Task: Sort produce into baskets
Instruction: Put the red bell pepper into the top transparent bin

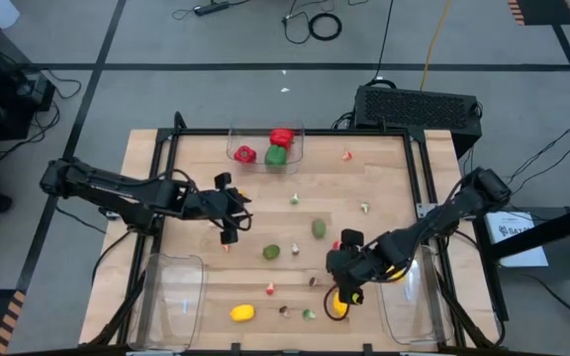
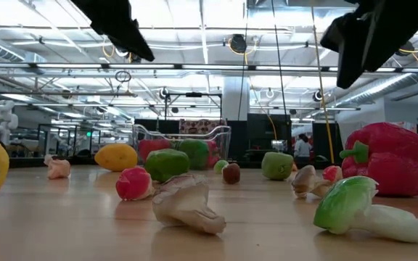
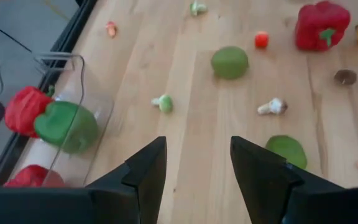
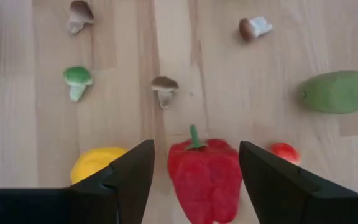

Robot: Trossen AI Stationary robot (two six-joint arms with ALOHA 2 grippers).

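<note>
A red pepper (image 4: 204, 177) lies on the wooden surface (image 1: 384, 188) toward the near right, directly under the right gripper (image 4: 194, 171), whose jaws are spread apart with the pepper framed between them but not yet touched. A yellow lemon (image 4: 95, 163) sits just beside the pepper on one side and a small red piece (image 4: 284, 151) on the other; small mushroom-like pieces (image 4: 164, 87) and a green lime (image 4: 337, 91) are scattered farther off. Another lemon (image 1: 242, 313) and one more lime (image 1: 271, 252) are seen loose on the surface in the high view. The far basket (image 1: 265, 132) already holds two red peppers and a green pepper (image 1: 276, 155), while the near left basket (image 1: 171, 297) appears to hold nothing and the near right basket (image 1: 409, 307) holds a yellow lemon. The left gripper (image 3: 197, 165) hangs above the left middle of the surface with its jaws apart and nothing between them. The step in hand is judged to be the pick-up of the red pepper by the right arm. A descent around the pepper and a closing of the jaws would be called for next, with care that the neighbouring lemon is not pinched or pushed, followed by a carry to the far basket where the other peppers are kept.
</note>
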